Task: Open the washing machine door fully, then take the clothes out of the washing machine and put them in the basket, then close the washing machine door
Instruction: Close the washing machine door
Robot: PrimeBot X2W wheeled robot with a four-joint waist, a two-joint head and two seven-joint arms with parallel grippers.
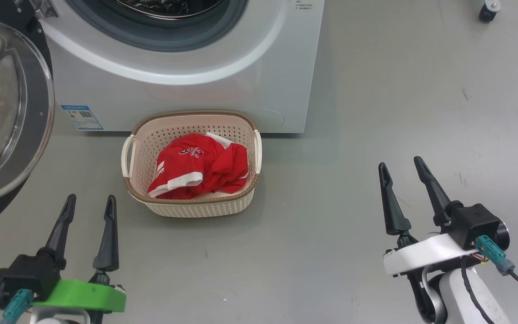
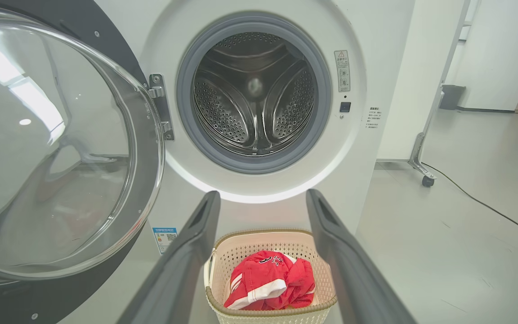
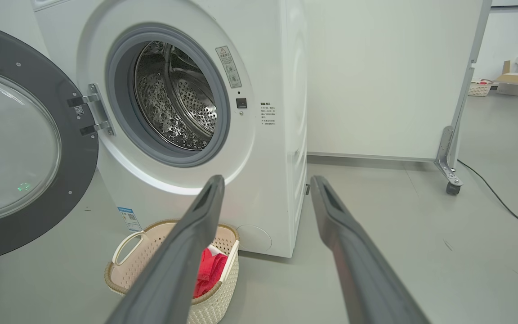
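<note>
Left end effector point(image 1: 91, 198), right end effector point(image 1: 399, 163): spread, empty | clothes point(image 1: 200, 167) red, white-striped, crumpled | logo point(image 1: 191, 151) illegible

The left gripper point(image 1: 91, 198) sits at the lower left of the head view on a green wrist bracket point(image 1: 81, 296), its two dark jaws pointing up, spread apart and holding nothing. The right gripper point(image 1: 399, 162) sits at the lower right on a white wrist bracket point(image 1: 421, 256) above a pale forearm point(image 1: 475, 292), jaws likewise parted and empty, leaning slightly left.
</note>
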